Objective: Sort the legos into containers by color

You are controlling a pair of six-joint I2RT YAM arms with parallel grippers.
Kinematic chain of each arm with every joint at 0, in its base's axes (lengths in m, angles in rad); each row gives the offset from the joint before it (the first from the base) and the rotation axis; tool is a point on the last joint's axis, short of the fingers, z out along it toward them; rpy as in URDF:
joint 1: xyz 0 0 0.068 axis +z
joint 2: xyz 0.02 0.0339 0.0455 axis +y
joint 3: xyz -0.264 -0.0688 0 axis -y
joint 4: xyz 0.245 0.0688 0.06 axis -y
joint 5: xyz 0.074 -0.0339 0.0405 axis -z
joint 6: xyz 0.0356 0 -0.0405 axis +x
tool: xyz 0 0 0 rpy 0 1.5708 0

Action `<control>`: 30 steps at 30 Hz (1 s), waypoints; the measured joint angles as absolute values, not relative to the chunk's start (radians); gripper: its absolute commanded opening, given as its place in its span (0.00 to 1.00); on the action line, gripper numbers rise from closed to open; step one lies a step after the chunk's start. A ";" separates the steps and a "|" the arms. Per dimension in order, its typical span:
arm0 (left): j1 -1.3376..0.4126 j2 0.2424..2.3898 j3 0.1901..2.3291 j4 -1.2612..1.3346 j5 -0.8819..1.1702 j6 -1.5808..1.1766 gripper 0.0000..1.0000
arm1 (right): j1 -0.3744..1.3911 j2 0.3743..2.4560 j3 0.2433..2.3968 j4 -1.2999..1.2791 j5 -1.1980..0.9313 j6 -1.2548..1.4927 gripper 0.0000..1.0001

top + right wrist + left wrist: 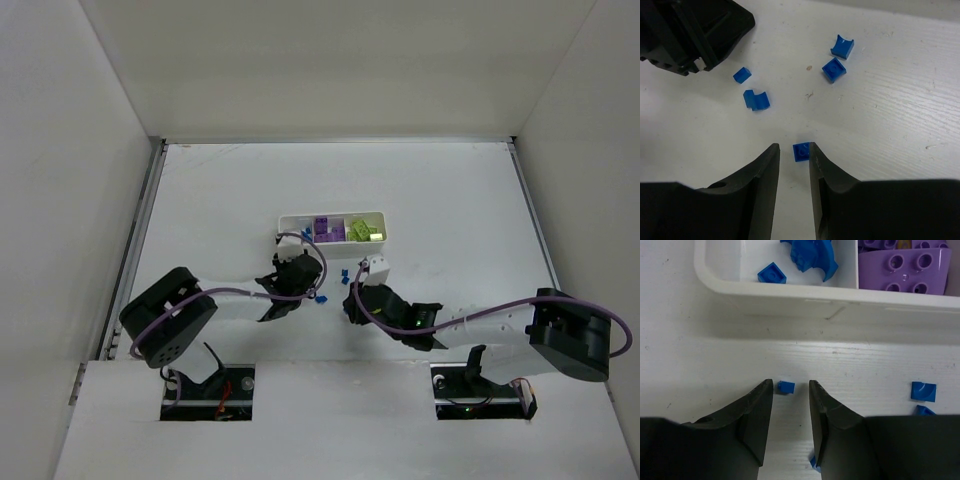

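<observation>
1. The left end effector (790,384) is open only a little and holds nothing. It is low over the worktop (700,355).
2. A blue brick (786,387) lies on the worktop right between its tips. It is closer to one finger, and there is a clear gap to the other.
3. This end effector is just beside the tray (805,295), on the tray's near side, at its left end.
4. The right end effector (793,146) is also open only a little and holds nothing.
5. The other blue brick (801,151) lies flat between its tips. It is close against one finger and apart from the other; I cannot tell if it touches.
6. This end effector is also on the near side of the tray, in front of its right half, and a little further from it than the left one.
7. More blue pieces (756,99) (834,69) lie loose on the worktop, on the near side of the tray, around the two end effectors.
8. In the tray, the left compartment holds a small blue brick (772,274) and a larger blue curved part (810,257).
9. The middle compartment holds purple blocks (902,270).
10. The right compartment holds green bricks (364,231).
</observation>
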State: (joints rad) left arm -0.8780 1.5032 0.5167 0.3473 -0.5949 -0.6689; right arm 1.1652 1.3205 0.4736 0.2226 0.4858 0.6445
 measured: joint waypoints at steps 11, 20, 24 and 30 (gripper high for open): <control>-0.878 1.541 0.545 0.346 -0.627 -0.659 0.13 | 1.165 1.320 0.474 0.249 0.486 0.648 0.36; -0.897 1.426 0.537 0.284 -0.624 -0.636 0.10 | 1.165 1.288 0.456 0.224 0.484 0.653 0.47; -0.867 1.291 0.542 0.270 -0.601 -0.614 0.11 | 1.166 1.292 0.457 0.180 0.469 0.653 0.51; -0.735 1.288 0.607 0.275 -0.515 -0.580 0.12 | 1.168 1.333 0.469 0.134 0.447 0.653 0.50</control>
State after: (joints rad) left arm -0.7349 1.2884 0.6071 0.2749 -0.5152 -0.5800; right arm 1.1675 1.3334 0.4690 0.1337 0.4473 0.6529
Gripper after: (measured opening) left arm 0.130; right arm 0.512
